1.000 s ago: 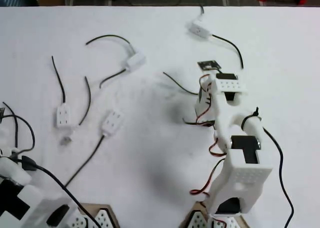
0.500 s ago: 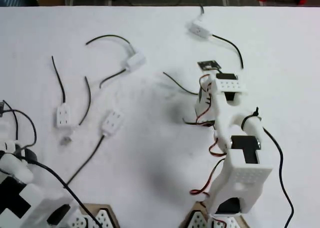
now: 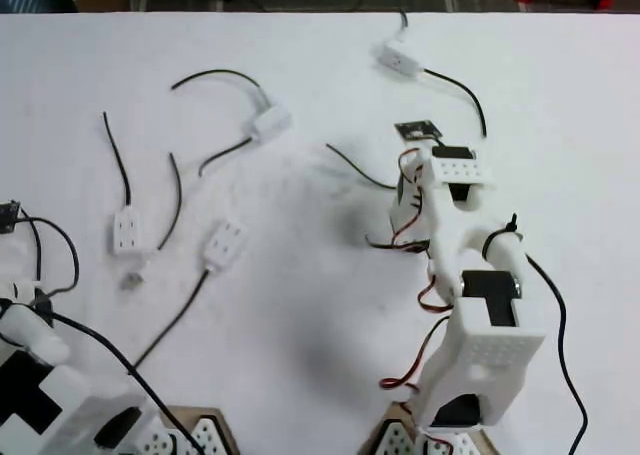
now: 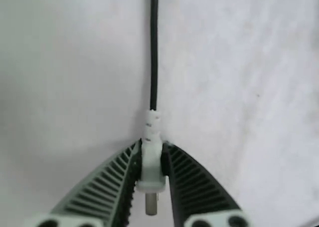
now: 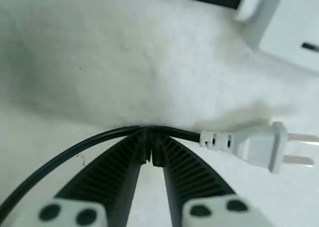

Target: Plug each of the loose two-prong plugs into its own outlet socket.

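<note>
The left gripper (image 4: 151,154) is clamping fully onto a white plug (image 4: 151,173), which is sitting upright between the two ribbed fingers (image 4: 112,179). One metal prong (image 4: 151,205) is pointing back toward the wrist. The plug's black cord (image 4: 154,47) is running straight away from the fingertips over the white table (image 4: 259,62).

The right gripper (image 5: 150,147) is standing closed, its fingers pressed together. Its tips are meeting a second cord (image 5: 75,148) that is crossing just beyond them; whether they are pinching it cannot be told. That cord is ending in a second plug (image 5: 254,147), which is lying flat on the table just beside the tips, both prongs pointing away from the gripper. An outlet socket (image 5: 289,22) is lying near this plug, apart from it.

In the high view the left arm (image 3: 35,375) is sitting at the near left corner and the right arm (image 3: 470,275) is standing right of centre, with three further sockets (image 3: 125,230) (image 3: 225,243) lying between them.
</note>
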Motion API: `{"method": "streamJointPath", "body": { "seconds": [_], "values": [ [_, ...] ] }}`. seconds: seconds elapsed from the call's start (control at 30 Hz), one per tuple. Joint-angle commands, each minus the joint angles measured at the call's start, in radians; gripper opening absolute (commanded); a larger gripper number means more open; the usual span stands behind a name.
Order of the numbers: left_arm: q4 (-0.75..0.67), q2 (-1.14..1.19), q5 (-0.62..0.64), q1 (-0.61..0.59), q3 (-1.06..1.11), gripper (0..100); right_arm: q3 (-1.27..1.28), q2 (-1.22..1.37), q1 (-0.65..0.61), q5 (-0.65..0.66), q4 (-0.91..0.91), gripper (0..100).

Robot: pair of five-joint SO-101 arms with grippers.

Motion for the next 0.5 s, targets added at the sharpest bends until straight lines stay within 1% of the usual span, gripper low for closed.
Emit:
{"method": "streamJointPath", "body": {
  "seconds": [0.0, 0.1, 0.23, 0.33, 0.47],
  "values": [
    [0.005, -0.021, -0.011, -0.004, -0.015, 2, 0.005, 0.015, -0.031, 0.000, -0.021, 2.2],
    [0.005, -0.022, 0.052, 0.059, -0.017, 2, 0.005, 0.015, -0.031, 0.000, -0.021, 2.2],
    [0.006, -0.068, 0.215, 0.188, -0.031, 2, 0.005, 0.015, -0.031, 0.000, -0.022, 2.2],
    [0.051, -0.180, 0.342, 0.294, -0.035, 2, 0.005, 0.015, -0.031, 0.000, -0.022, 2.2],
    [0.133, -0.404, 0.480, 0.438, -0.031, 2, 0.005, 0.015, -0.031, 0.000, -0.022, 2.2]
  ]
}}
